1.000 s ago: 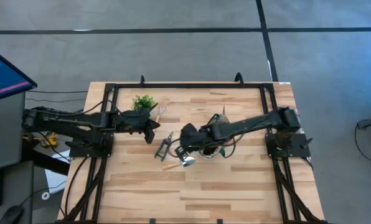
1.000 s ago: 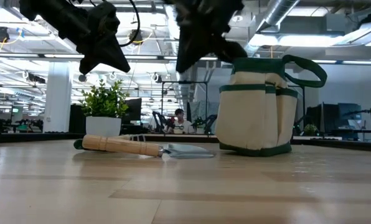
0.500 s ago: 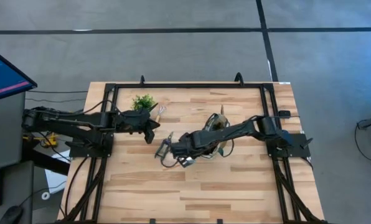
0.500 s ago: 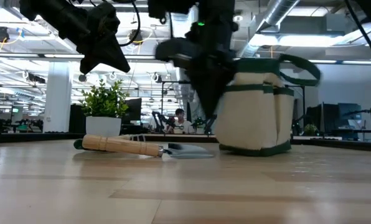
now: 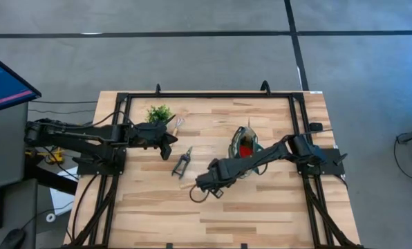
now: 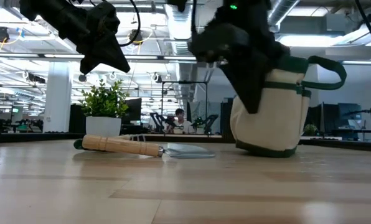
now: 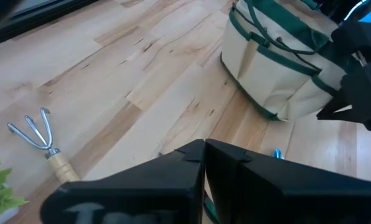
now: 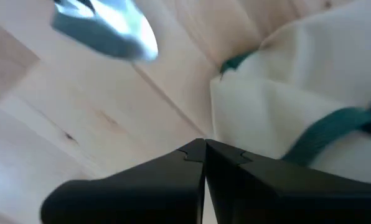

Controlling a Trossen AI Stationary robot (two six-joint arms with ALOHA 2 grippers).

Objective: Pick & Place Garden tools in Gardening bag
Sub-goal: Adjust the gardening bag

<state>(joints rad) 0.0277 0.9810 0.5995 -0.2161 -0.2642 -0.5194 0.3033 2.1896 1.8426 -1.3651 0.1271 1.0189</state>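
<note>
The cream gardening bag with green trim stands on the table right of centre, with a red piece showing inside. It also shows in the low view, where it leans. My right gripper is shut and empty, low over the table near-left of the bag. A wooden-handled trowel lies flat; its blade shows ahead of the right fingers. Pruning shears lie left of the bag. A rake lies by the plant. My left gripper is shut and hovers left of the shears.
A small potted plant stands at the far left, beside the rake. A black frame runs along the table's far edge and sides. A looped cable hangs by the right gripper. Bare wood lies toward the near edge.
My right gripper has moved from near the shears a little toward the table's right and near edge, coming down low. The bag, uncovered from above, has shifted a little toward the table's right and now leans.
</note>
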